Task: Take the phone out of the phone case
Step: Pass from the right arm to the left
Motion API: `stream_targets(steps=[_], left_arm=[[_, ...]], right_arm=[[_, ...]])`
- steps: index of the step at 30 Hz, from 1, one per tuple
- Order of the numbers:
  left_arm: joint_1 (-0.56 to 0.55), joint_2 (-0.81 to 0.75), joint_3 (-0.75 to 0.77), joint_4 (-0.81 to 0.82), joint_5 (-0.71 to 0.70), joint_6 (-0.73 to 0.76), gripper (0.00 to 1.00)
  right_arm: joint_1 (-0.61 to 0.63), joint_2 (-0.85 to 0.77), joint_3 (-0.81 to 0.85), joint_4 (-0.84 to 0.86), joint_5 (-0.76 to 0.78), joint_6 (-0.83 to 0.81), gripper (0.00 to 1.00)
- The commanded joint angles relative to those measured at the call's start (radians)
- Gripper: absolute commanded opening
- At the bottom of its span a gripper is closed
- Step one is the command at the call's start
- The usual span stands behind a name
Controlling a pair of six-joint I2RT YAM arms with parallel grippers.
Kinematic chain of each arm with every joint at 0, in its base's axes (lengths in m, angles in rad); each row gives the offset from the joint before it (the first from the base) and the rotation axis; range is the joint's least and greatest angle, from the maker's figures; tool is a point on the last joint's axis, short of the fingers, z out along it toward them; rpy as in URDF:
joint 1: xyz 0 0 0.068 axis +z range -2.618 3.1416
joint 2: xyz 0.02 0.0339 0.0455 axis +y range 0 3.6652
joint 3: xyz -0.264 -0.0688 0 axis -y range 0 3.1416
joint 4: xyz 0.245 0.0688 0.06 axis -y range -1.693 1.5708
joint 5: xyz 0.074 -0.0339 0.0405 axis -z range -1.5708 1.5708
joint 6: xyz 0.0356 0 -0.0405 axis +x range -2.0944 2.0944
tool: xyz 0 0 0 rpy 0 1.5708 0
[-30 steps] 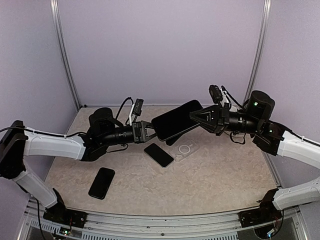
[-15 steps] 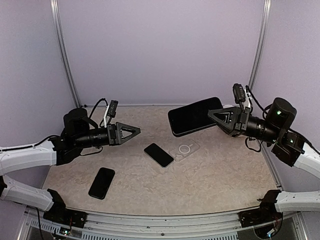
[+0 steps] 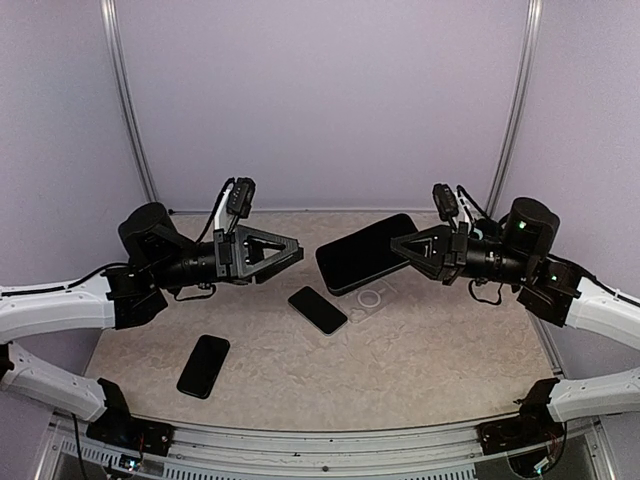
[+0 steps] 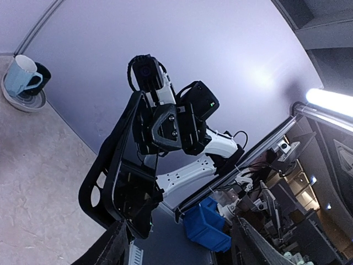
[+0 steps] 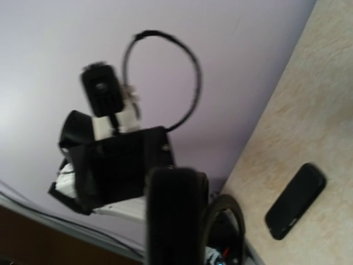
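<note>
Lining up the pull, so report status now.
Left gripper open, apart from cased phone. Right gripper shut on it, aloft. Phone between them.

Bench (image 3: 420,370) is being enclosed by lilac wall panels (image 3: 330,100) on aluminium uprights (image 3: 128,110). Beige marbled top is being lit evenly. Outside: cluttered shelving (image 4: 287,221) and blue bin (image 4: 212,223) are being lit by strip light (image 4: 330,102).

Large black phone (image 3: 358,256), held aloft right of centre in the top view, tilted, glossy face upward, enclosed by black phone case (image 4: 102,213) with rounded corner cutout
</note>
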Motion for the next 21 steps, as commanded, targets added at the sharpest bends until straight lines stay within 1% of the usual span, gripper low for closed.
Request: stream_targets(steps=[1,3,13,15,19,21], left_arm=[[-0.032,0.040,0.016,0.082,-0.052,-0.149,0.60],[-0.037,0.038,0.019,0.068,-0.065,-0.138,0.60],[-0.070,0.070,0.044,0.075,-0.023,-0.128,0.60],[-0.072,0.086,0.047,0.086,-0.023,-0.137,0.59],[-0.075,0.086,0.052,0.093,-0.018,-0.151,0.58],[-0.073,0.072,0.066,0.026,-0.029,-0.119,0.57]], right_arm=[[-0.003,0.006,0.026,0.189,-0.075,0.076,0.00],[-0.001,0.011,0.024,0.209,-0.089,0.089,0.00],[0.010,0.029,0.033,0.235,-0.133,0.090,0.00],[0.014,0.036,0.034,0.244,-0.142,0.089,0.00],[0.017,0.036,0.047,0.200,-0.140,0.053,0.00],[0.017,0.029,0.054,0.166,-0.128,0.026,0.00]])
